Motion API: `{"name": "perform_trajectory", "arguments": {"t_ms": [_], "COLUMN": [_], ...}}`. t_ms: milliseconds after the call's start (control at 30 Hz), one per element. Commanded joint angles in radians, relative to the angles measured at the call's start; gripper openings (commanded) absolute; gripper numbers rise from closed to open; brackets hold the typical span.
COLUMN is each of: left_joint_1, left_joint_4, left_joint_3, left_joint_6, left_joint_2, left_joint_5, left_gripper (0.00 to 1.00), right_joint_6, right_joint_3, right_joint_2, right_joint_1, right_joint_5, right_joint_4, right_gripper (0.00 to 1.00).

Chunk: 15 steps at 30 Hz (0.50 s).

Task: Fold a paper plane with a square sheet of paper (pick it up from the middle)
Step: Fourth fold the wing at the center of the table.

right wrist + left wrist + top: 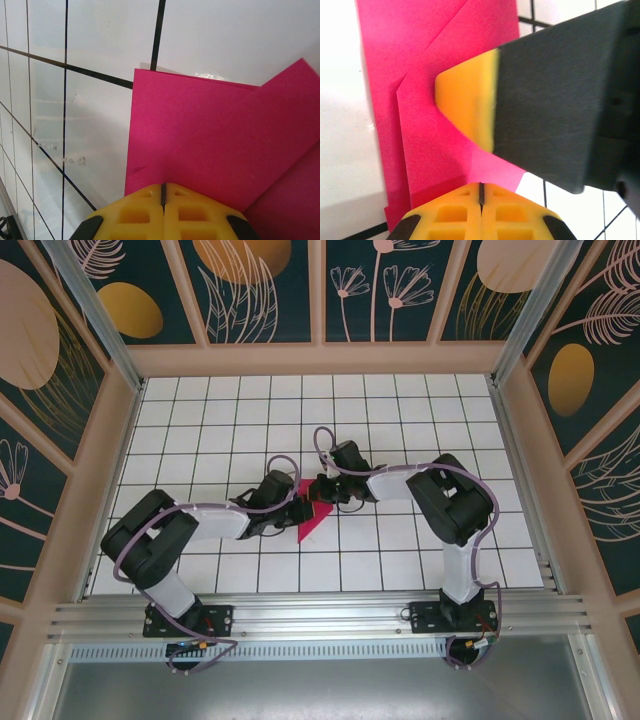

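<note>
The magenta-pink sheet of paper [309,516] lies partly folded on the white grid table, a pointed shape with diagonal flaps and creases [427,145]. My left gripper [292,502] is shut, its yellow tips [481,189] pressed together at the paper's near edge. My right gripper [318,489] is shut too and rests its tips [163,187] on the paper [200,130] close to one straight edge. In the left wrist view the right gripper's fingers [470,105] press down on the folded flap. I see no paper between either pair of jaws.
The white tiled table [400,410] stretches behind and to both sides of the arms. Wooden walls [320,358] with patterned panels enclose it. An aluminium rail [320,618] runs along the near edge, carrying both arm bases.
</note>
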<state>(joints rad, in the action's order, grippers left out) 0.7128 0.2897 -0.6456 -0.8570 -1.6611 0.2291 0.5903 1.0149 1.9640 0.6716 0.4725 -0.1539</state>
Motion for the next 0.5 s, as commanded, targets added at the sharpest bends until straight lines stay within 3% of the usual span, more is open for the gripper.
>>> {"name": "perform_trajectory", "arguments": {"t_ms": [0,467], "left_joint_1": [-0.006,-0.006], "left_joint_4": [0.070,0.025], "left_joint_3": [-0.006,0.010], "left_joint_6": [-0.009,0.010], "left_joint_2": [-0.020,-0.046], "left_joint_5": [0.030,-0.025], "left_gripper": [0.00,0.00], "right_joint_6": [0.011,0.014], "right_joint_3": [-0.039,-0.033], "right_joint_2": [0.057,0.065], "right_joint_1": [0.006,0.006], "right_joint_5": [-0.080,-0.084], "right_joint_4": [0.043,0.048], "right_gripper": [0.05,0.05]}}
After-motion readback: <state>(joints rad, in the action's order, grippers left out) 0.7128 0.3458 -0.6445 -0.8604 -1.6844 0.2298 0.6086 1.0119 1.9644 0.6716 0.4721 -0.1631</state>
